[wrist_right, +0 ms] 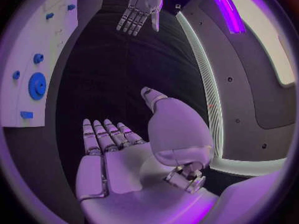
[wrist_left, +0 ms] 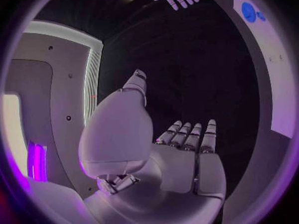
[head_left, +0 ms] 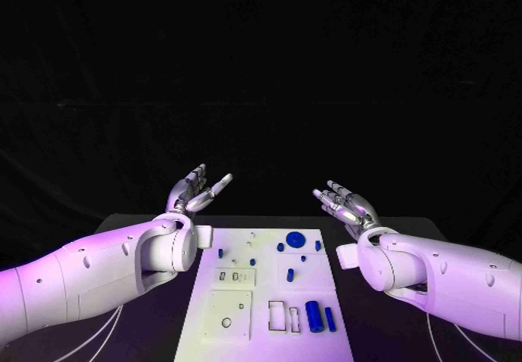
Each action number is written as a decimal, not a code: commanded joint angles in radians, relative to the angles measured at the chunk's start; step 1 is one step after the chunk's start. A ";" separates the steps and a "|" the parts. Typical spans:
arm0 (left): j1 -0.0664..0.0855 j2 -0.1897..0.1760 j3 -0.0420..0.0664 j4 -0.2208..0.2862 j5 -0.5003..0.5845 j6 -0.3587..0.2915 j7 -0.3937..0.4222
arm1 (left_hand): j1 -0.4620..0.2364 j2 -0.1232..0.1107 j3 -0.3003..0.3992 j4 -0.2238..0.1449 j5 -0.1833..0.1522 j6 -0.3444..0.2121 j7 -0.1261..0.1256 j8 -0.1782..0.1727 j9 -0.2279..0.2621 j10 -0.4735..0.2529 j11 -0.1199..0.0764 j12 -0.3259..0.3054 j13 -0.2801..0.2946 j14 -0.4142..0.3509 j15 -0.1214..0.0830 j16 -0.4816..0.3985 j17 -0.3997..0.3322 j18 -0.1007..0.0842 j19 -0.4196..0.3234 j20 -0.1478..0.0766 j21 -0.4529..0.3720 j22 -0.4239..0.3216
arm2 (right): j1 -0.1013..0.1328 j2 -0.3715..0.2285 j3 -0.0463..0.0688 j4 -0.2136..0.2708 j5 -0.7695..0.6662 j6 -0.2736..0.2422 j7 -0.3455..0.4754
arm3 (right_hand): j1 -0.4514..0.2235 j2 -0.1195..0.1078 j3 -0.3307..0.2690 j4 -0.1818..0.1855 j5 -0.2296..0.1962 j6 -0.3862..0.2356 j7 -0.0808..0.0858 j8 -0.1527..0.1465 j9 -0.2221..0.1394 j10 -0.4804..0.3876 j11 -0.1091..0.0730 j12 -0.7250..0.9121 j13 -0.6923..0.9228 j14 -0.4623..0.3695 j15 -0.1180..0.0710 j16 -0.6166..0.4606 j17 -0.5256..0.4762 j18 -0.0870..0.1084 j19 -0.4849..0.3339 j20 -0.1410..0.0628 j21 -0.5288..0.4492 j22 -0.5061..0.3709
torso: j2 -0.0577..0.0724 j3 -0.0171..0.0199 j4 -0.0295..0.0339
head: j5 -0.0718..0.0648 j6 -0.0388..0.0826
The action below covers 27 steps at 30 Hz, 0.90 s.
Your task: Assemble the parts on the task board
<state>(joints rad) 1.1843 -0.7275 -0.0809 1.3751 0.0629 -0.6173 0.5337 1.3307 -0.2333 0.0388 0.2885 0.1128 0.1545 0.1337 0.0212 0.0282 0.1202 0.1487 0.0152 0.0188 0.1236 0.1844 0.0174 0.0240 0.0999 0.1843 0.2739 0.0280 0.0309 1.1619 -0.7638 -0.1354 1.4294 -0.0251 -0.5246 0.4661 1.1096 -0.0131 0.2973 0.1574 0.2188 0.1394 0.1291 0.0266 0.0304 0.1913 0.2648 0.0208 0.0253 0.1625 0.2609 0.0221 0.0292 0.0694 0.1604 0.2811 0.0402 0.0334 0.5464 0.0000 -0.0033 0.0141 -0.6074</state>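
The black table (head_left: 136, 226) carries the white board (head_left: 272, 302) lengthwise in its middle, and both arms are lifted off it to either side, which looks like a ready stance with no part taken up yet. The left hand (head_left: 198, 190) and right hand (head_left: 346, 202) hover beyond the board's far edge, fingers apart and holding nothing. The blue parts, among them a gear (head_left: 296, 239) and a cylinder (head_left: 314, 316), lie scattered on the board with open room above for a straight reach down.
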 commanded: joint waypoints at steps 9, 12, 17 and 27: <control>0.005 -0.017 0.000 0.008 0.018 0.076 0.027 | 0.069 0.011 0.025 0.012 0.004 0.049 0.087 0.017 0.009 0.044 0.030 0.013 0.008 0.059 0.021 0.020 0.014 0.018 0.016 0.016 0.009 0.005 | 0.034 0.001 -0.029 -0.059 -0.260 0.142 -0.031 | 0.187 -0.032 0.066 -0.133 -0.025 0.250 0.172 0.083 0.054 0.321 0.005 0.067 0.032 0.337 -0.015 0.103 0.061 0.037 0.242 0.011 0.106 0.055 | 0.007 -0.0006 0.0005 | -0.006 -0.012; 0.008 -0.026 0.000 0.015 0.015 0.077 0.029 | 0.095 0.033 0.045 0.011 -0.003 0.100 0.104 0.031 0.019 0.098 0.050 0.024 0.013 0.114 0.027 0.038 0.025 0.031 0.047 0.017 0.020 0.011 | 0.038 0.001 -0.028 -0.066 -0.310 0.117 -0.030 | 0.204 -0.040 0.080 -0.161 -0.030 0.334 0.169 0.111 0.071 0.450 -0.008 0.089 0.039 0.439 -0.026 0.134 0.076 0.052 0.314 0.009 0.137 0.069 | 0.015 -0.0007 0.0020 | -0.008 -0.012; 0.017 -0.047 0.000 0.036 0.005 0.079 0.033 | 0.140 0.076 0.078 0.008 -0.014 0.234 0.115 0.072 0.045 0.244 0.065 0.041 0.023 0.262 0.054 0.088 0.054 0.020 0.187 0.020 0.071 0.036 | 0.054 0.002 -0.027 -0.080 -0.388 0.093 -0.033 | 0.213 -0.050 0.109 -0.196 -0.031 0.460 0.161 0.150 0.094 0.631 -0.023 0.108 0.041 0.596 -0.045 0.175 0.096 0.072 0.441 0.008 0.190 0.090 | 0.030 -0.0003 0.0058 | -0.013 -0.010; 0.034 -0.085 0.000 0.086 -0.021 0.089 0.030 | 0.186 0.125 0.118 -0.004 -0.028 0.556 0.117 0.173 0.107 0.697 0.080 0.121 0.048 0.647 0.013 0.243 0.132 0.060 0.517 0.015 0.215 0.091 | 0.084 0.008 -0.026 -0.108 -0.561 0.099 -0.071 | 0.194 -0.081 0.185 -0.234 -0.033 0.676 0.135 0.201 0.123 0.776 -0.058 0.101 0.038 0.731 -0.086 0.201 0.102 0.110 0.548 0.005 0.238 0.099 | 0.061 -0.0006 0.0094 | -0.022 -0.007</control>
<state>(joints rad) 1.2152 -0.8104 -0.0816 1.4515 0.0647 -0.5543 0.5487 1.5089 -0.1097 0.1528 0.2827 0.0903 0.6931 0.1809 0.1880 0.1319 0.8019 0.2323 0.1327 0.0664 0.7614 0.2004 0.2551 0.1535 0.1538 0.6925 0.2889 0.2385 0.1207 1.2431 -0.7574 -0.1617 1.3245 -0.4675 -0.4266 0.4173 1.3062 -0.0718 0.4367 -0.0514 0.1915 0.7009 0.1847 0.2011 0.1383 0.8630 0.2262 0.1175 0.0622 0.7950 0.1980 0.1995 0.1238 0.1476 0.6324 0.2885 0.2453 0.1238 0.5949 -0.0009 0.0052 -0.0065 -0.6168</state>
